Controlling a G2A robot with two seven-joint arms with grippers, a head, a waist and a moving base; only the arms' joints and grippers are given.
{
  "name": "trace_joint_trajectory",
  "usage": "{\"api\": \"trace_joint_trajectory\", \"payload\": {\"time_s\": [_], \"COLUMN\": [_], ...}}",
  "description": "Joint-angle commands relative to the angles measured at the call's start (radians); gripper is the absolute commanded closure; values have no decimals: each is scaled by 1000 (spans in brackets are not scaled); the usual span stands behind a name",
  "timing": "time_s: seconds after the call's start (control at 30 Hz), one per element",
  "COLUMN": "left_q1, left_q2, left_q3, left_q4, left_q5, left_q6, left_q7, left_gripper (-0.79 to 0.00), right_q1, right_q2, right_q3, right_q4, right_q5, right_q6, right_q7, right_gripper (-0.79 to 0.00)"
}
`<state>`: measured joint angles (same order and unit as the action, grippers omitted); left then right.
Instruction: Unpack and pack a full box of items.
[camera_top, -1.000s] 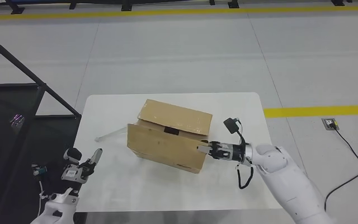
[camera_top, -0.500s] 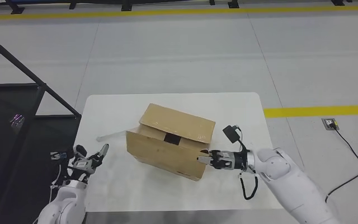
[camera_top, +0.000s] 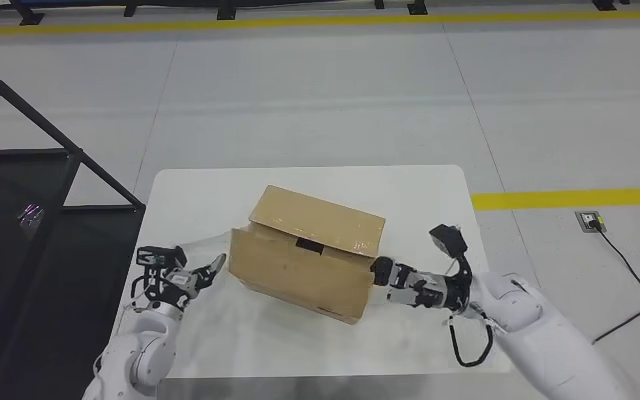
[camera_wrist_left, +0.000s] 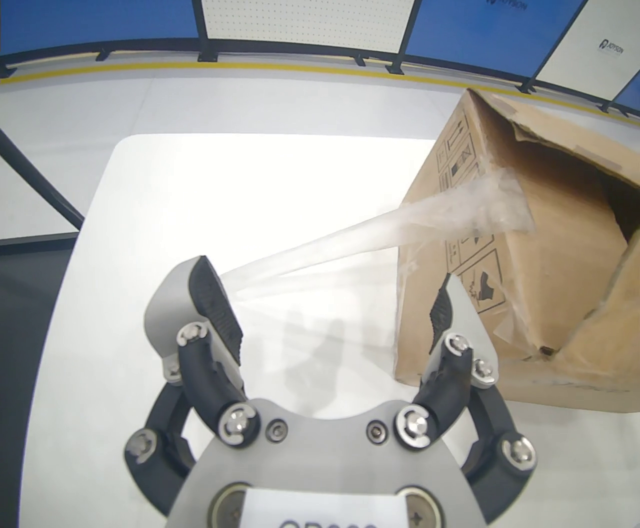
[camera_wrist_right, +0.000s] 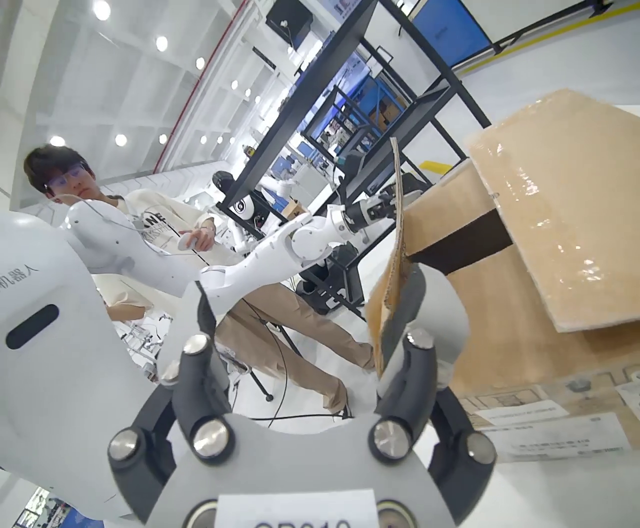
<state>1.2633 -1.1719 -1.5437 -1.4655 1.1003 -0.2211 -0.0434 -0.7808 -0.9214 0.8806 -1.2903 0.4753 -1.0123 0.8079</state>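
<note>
top view puts the cardboard box (camera_top: 310, 265) near the middle of the white worktop (camera_top: 430, 195), turned a little askew. its top flaps (camera_top: 320, 215) are not sealed and the near one stands partly raised, with a dark gap showing between them. a strip of clear tape (camera_wrist_left: 400, 225) hangs off the box's upper corner and stretches toward the left gripper (camera_wrist_left: 325, 280), whose fingers stand wide apart just beside the box's end wall. the tape's far end seems to hang free just beyond one finger, though the film is too thin to be sure. at the opposite end the right gripper (camera_wrist_right: 310, 310) sits with its fingers apart. a loose side flap (camera_wrist_right: 395, 240) stands between them and leans on one finger, not pinched.

the step in hand looks like opening the box. to do it well, the right fingers would need to close on the side flap near its free edge and swing it outward along its fold rather than tug it. the left gripper should steady the box, which may slide on the smooth worktop. the trailing tape could snag and drag the box.

around the worktop lies pale grey floor with a yellow line (camera_top: 540, 198), and a black frame (camera_top: 60, 165) stands to one side.
</note>
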Motion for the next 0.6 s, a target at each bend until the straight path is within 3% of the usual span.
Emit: {"api": "trace_joint_trajectory", "payload": {"time_s": [0.0,0.13,0.27,0.5,0.57], "left_q1": [-2,4,17,49,60], "left_q2": [0,1,2,6,7], "left_q3": [10,16,15,9,8], "left_q4": [5,4,-3,-32,-42], "left_q5": [12,35,41,54,65], "left_q6": [-11,-33,-44,-87,-92], "left_q7": [7,27,47,69,79], "left_gripper": [-785,-785,-785,-785,-785], "right_q1": [-10,-17,-2,76,76], "right_q2": [10,18,15,-21,-21], "right_q3": [20,51,65,24,24], "right_q4": [32,114,180,279,279], "right_q5": [64,209,323,341,341], "right_q6": [0,19,133,318,318], "right_q7": [0,18,64,75,75], "right_gripper": [-785,-785,-785,-785,-785]}}
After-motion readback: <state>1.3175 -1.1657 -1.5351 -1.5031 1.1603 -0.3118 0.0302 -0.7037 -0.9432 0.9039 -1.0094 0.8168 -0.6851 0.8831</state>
